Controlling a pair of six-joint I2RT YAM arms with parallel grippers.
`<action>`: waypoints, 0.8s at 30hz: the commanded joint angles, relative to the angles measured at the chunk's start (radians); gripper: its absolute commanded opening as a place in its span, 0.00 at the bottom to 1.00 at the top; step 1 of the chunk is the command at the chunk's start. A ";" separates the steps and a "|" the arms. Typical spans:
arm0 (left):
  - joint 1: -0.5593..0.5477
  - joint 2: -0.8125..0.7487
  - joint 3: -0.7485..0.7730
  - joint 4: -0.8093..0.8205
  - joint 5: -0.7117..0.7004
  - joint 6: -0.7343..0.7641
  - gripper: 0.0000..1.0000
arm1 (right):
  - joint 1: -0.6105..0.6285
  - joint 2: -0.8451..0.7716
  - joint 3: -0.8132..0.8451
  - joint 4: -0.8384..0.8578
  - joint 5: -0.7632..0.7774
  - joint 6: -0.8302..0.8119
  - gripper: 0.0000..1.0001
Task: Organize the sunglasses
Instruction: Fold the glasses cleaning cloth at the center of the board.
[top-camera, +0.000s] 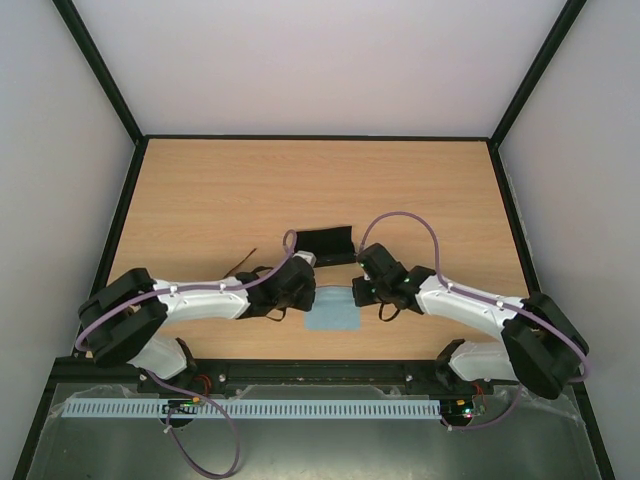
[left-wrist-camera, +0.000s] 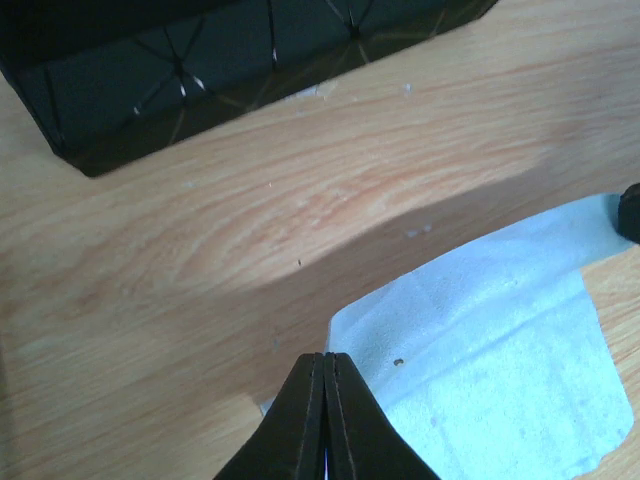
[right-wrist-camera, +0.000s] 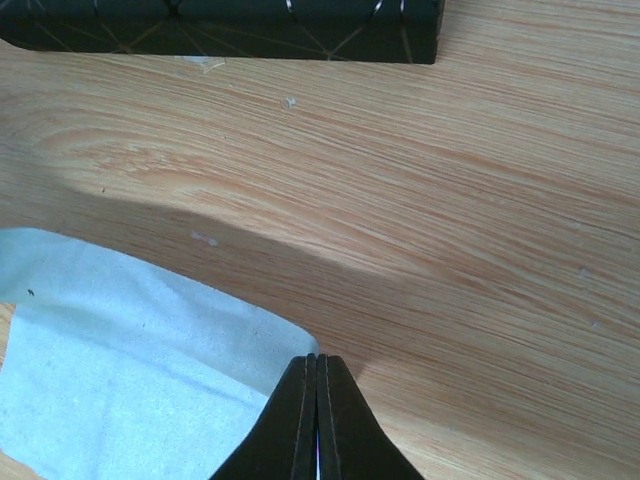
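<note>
Top external: sunglasses (top-camera: 245, 262) near left hand (top-camera: 311, 292)

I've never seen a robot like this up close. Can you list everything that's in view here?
case: one, black, mid-table, beyond the cloth.
cloth: one, light blue, held up by its far edge between the two arm tips.
sunglasses: one pair, brown, only a thin piece showing beside the left arm.
table: one, light wood.
left arm: one, white and black, jaws shut at the cloth's edge.
right arm: one, white and black, jaws shut at the cloth's opposite edge.
</note>
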 joint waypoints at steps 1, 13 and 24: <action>-0.027 -0.025 -0.038 0.012 -0.001 -0.025 0.02 | 0.015 -0.020 -0.022 -0.031 -0.011 0.016 0.01; -0.055 -0.069 -0.079 0.014 -0.011 -0.058 0.02 | 0.081 -0.065 -0.057 -0.044 0.006 0.097 0.01; -0.097 -0.062 -0.099 0.030 -0.010 -0.087 0.03 | 0.107 -0.088 -0.084 -0.055 0.026 0.122 0.01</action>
